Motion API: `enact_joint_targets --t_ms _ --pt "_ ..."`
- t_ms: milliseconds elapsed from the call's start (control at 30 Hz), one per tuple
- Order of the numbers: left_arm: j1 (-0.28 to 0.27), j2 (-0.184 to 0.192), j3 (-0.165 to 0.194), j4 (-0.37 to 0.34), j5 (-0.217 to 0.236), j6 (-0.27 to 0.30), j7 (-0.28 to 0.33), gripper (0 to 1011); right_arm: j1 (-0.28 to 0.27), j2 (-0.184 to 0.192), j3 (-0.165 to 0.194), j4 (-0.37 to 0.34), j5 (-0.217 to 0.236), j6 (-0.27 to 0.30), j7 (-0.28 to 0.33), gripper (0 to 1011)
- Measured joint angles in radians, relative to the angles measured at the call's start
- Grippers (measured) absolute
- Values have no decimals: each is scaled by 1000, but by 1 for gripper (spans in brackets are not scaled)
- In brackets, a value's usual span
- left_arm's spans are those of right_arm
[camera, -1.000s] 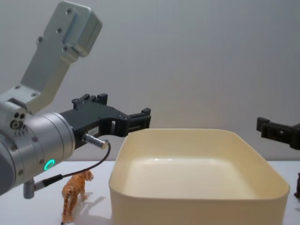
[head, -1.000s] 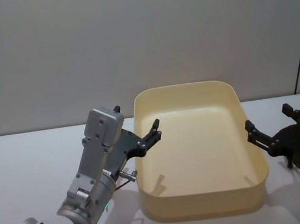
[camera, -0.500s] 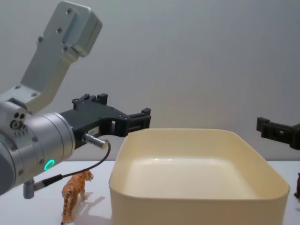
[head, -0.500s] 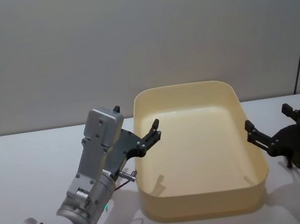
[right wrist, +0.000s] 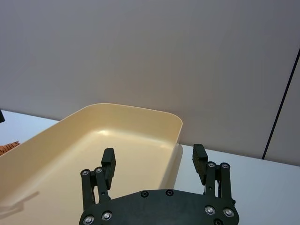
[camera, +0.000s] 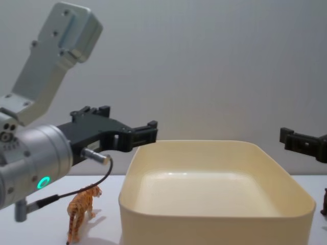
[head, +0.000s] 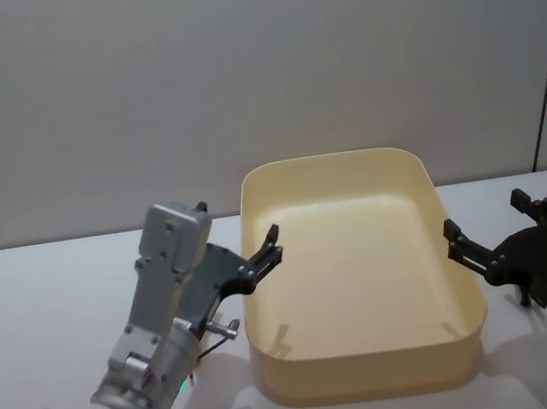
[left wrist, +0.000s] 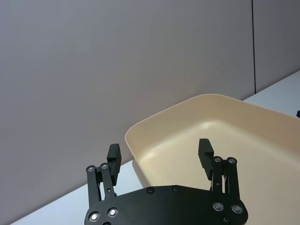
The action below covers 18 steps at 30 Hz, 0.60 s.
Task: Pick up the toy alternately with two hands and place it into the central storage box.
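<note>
Cream-yellow storage box (camera: pixel 214 229), black left pincer (left wrist: pixel 159 152) and right pincer (right wrist: pixel 153 155) — orange, dark-striped tiger (camera: pixel 82 206).

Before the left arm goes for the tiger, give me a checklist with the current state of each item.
1. Open left gripper: ok, fingers spread, nothing between them.
2. Upright tiger on the table left of the storage box: ok.
3. Alignment of left gripper over tiger: not ok, its fingertips are by the box's left rim, higher than the toy.
4. Slack wrist cable apart from tiger: cannot tell.
5. Open right gripper at the box's right side: ok.
</note>
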<state>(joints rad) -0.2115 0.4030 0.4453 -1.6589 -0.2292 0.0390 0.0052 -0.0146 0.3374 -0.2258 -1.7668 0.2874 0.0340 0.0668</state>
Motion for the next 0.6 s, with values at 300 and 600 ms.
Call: enact_joint_targets --t_ms 300,600 --pt "78 56 -16 -83 -65 42 96 1001 0 0 0 0 0 0 0 1001" --pt "182 133 -39 -168 -149 82 224 1002 0 0 0 0 0 0 0 1001"
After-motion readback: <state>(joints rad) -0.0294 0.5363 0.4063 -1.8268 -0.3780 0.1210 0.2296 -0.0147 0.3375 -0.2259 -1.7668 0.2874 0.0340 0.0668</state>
